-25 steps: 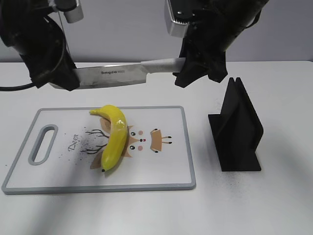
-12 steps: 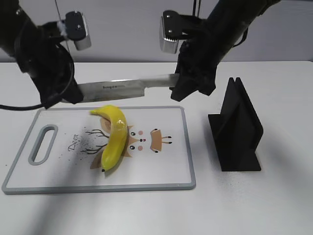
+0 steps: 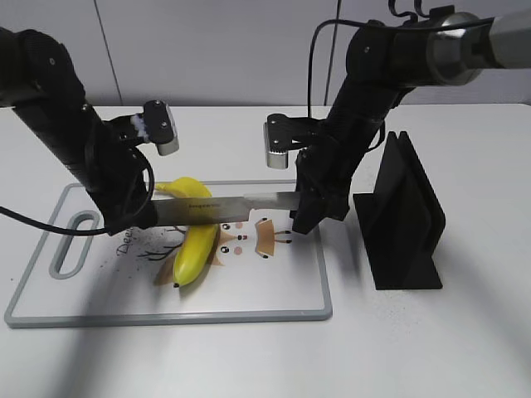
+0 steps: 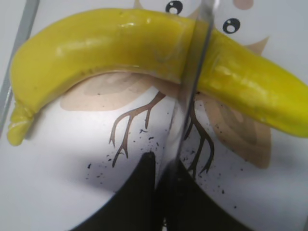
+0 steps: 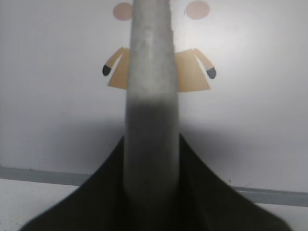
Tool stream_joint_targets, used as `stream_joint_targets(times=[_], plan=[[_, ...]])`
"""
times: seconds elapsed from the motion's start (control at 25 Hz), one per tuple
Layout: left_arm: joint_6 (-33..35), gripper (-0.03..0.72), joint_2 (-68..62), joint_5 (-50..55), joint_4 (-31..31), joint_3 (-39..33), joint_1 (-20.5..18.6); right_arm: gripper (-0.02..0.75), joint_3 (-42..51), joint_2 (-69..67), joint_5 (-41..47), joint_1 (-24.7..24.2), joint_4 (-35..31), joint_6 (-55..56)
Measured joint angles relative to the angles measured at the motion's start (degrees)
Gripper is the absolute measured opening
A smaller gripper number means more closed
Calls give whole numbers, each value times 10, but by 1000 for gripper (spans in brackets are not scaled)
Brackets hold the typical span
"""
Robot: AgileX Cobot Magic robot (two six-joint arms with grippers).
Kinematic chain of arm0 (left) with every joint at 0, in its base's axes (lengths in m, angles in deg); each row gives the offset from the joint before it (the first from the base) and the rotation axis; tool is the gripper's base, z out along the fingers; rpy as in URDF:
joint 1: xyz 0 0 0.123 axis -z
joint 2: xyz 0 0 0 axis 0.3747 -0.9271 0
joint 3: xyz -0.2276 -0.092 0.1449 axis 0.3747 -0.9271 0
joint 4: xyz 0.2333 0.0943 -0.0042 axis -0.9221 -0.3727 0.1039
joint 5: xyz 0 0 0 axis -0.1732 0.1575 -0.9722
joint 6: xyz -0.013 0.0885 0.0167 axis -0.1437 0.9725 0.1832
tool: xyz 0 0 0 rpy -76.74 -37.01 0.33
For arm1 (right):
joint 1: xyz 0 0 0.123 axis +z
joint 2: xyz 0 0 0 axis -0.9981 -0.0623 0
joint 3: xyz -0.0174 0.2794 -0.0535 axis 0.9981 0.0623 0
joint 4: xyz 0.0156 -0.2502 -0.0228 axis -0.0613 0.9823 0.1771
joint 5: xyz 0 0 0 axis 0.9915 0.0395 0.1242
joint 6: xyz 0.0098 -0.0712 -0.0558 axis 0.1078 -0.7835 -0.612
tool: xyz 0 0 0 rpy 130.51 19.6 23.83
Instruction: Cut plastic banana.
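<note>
The knife (image 3: 217,209) is spanning the cutting board (image 3: 249,300) across the plastic banana (image 3: 196,249), blocking passage between both arms; the black stand (image 3: 401,217) is crowding the right side.

Glossy yellow plastic banana (image 3: 194,242) lying flat on cutting board (image 3: 274,303), blade across middle.

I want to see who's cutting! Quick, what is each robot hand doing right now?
Left gripper: shut on the tip end of the knife, which lies across the banana.
Right gripper: shut on the knife handle.
</note>
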Motion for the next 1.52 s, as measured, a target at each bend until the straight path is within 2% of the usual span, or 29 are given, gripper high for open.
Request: stream_joint_targets(times=[0.48, 0.92, 1.2, 1.24, 1.32, 1.4, 1.48, 1.52], plan=[[1, 30, 12, 19, -1, 11, -1, 171, -3, 17, 13, -1, 4, 7], [-3, 23, 192, 73, -5, 23, -1, 169, -12, 186, 34, 1, 3, 11], [-2, 32, 207, 86, -5, 23, -1, 169, -12, 196, 40, 3, -4, 10], [0, 52, 207, 85, -5, 23, -1, 169, -12, 196, 41, 3, -5, 11], [6, 155, 207, 77, -3, 23, -1, 166, -12, 196, 44, 3, -5, 15], [9, 312, 207, 62, -2, 23, -1, 166, -12, 196, 44, 2, -4, 18], [11, 512, 207, 34, -2, 23, -1, 166, -12, 196, 44, 2, -1, 20], [12, 582, 207, 19, -2, 23, -1, 166, -12, 196, 44, 2, -1, 21]])
